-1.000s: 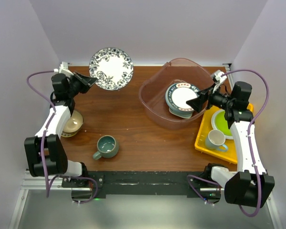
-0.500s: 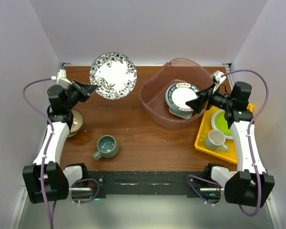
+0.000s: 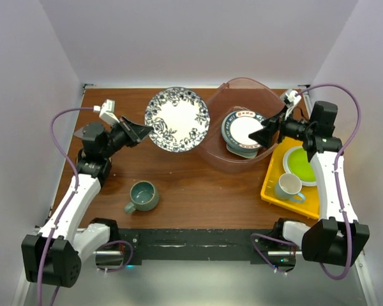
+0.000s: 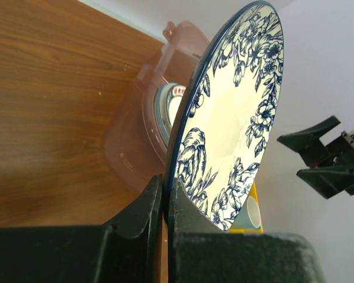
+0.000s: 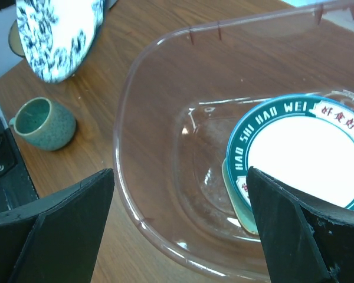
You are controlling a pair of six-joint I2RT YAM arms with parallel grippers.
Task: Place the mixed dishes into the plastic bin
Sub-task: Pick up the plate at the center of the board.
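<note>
My left gripper (image 3: 147, 131) is shut on the rim of a blue-patterned plate (image 3: 177, 119) and holds it nearly flat above the table, its right edge at the plastic bin's left wall (image 3: 207, 145). In the left wrist view both jaws of the gripper (image 4: 165, 194) pinch the plate (image 4: 230, 112), with the bin (image 4: 135, 135) behind. The bin holds a teal-rimmed white plate (image 3: 244, 129) on a mint dish (image 5: 236, 197). My right gripper (image 3: 263, 136) is open and empty over the bin's right side (image 5: 180, 177). A grey-teal mug (image 3: 142, 196) stands on the table, front left.
A yellow tray (image 3: 271, 186) at the right edge holds a lime-green plate (image 3: 300, 164) and a white mug (image 3: 288, 186). Bare wood lies between the grey-teal mug and the bin. White walls close in on three sides.
My left arm has swung the blue-patterned plate right and nearer, from the back left corner to the bin's left wall. The right arm has hardly moved.
</note>
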